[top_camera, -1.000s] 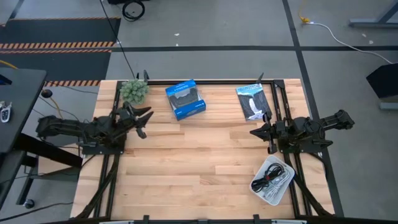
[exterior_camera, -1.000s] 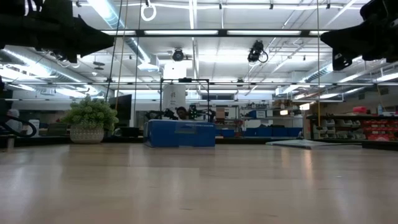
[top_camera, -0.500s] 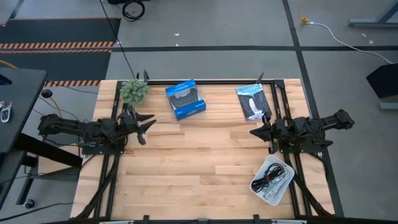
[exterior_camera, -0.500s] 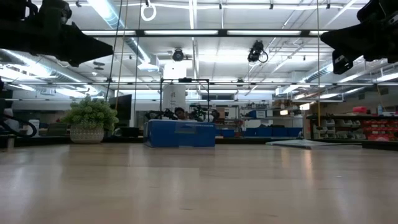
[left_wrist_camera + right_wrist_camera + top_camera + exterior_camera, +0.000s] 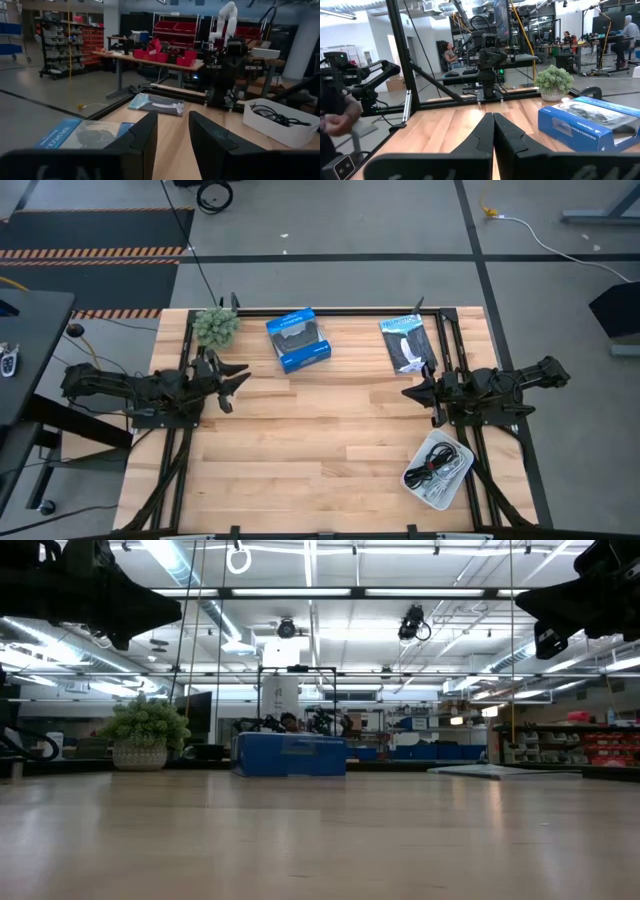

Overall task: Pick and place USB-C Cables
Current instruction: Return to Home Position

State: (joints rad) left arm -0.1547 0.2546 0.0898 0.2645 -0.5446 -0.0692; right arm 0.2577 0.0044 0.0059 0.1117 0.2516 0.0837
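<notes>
The USB-C cables lie tangled in a white tray at the table's near right; a black coil shows on top of paler ones. In the left wrist view the same tray holds black cable. My left gripper hovers open at the table's left side, near the plant. Its fingers stand apart in its wrist view. My right gripper hovers shut at the right side, just beyond the tray. Its fingers are pressed together. Neither gripper touches anything.
A blue box lies at the far middle, a dark flat packet at the far right and a small potted plant at the far left. Bare wood spans the middle. A person's hand shows beyond the table.
My left gripper has shifted a little toward the table's near edge and stayed open. The right arm and the cables have kept still.
</notes>
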